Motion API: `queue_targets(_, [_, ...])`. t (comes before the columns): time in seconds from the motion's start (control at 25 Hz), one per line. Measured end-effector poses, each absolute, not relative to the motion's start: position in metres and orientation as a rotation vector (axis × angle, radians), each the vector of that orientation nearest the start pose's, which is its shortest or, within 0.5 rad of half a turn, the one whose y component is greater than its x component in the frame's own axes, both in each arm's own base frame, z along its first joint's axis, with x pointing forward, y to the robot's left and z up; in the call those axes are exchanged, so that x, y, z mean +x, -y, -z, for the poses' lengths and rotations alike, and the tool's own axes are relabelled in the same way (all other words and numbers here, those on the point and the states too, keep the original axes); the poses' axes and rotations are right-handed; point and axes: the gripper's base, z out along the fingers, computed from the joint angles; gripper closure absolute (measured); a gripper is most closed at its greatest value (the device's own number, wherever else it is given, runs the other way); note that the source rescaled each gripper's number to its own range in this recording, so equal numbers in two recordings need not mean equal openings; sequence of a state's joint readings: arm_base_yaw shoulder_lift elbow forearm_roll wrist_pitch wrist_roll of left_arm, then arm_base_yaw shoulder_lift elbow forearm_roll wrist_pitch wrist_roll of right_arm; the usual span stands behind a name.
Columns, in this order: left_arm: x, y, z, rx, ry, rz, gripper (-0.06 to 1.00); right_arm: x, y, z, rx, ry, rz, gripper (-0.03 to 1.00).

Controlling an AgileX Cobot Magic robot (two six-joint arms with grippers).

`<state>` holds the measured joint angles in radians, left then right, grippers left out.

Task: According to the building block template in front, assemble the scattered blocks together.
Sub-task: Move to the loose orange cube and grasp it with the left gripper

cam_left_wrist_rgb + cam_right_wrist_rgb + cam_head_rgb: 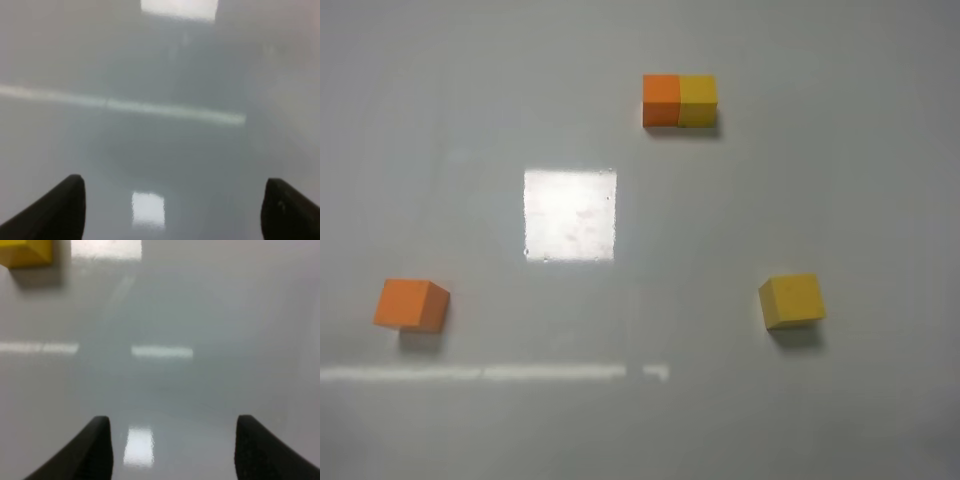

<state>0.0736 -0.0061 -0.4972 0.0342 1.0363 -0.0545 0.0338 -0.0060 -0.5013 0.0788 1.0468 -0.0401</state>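
Two cubes, the orange cube (411, 304) near left and the yellow cube (792, 301) near right, are left ungrasped before the far template bar (679, 100), with the left gripper (173, 182) and right gripper (173, 419) spread wide and empty, a first pickup judged due.

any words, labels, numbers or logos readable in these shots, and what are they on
None: no text can be read in any view.
The template bar, the orange cube and the yellow cube have plain faces.
The table shows only glare.
The left gripper and right gripper show bare dark fingers, no markings.
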Motion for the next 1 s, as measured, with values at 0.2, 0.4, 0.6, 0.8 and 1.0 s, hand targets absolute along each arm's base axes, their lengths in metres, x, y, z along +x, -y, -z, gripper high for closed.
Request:
queue_targets(0.2, [-0.009,-0.002,-0.290,-0.100,-1.986,-0.065,-0.02,-0.006,-0.006,-0.279,-0.078,-2.020,-0.090,0.65])
queue_targets(0.4, [-0.010,0.002,-0.374,0.058,-1.913,-0.118,-0.02,-0.006,-0.006,-0.279,-0.078,-2.020,-0.090,0.65])
queue_targets(0.6, [0.021,0.006,-0.440,0.453,-1.966,-0.259,-0.02,-0.006,-0.006,-0.279,-0.078,-2.020,-0.090,0.65])
queue_targets(0.8, [0.072,0.005,-0.439,0.868,-2.029,-0.385,-0.01,-0.006,-0.006,-0.279,-0.078,-2.020,-0.090,0.65])
queue_targets(1.0, [0.108,0.017,-0.428,1.227,-1.988,-0.388,0.11,-0.006,-0.006,-0.279,-0.078,-2.020,-0.090,0.65])
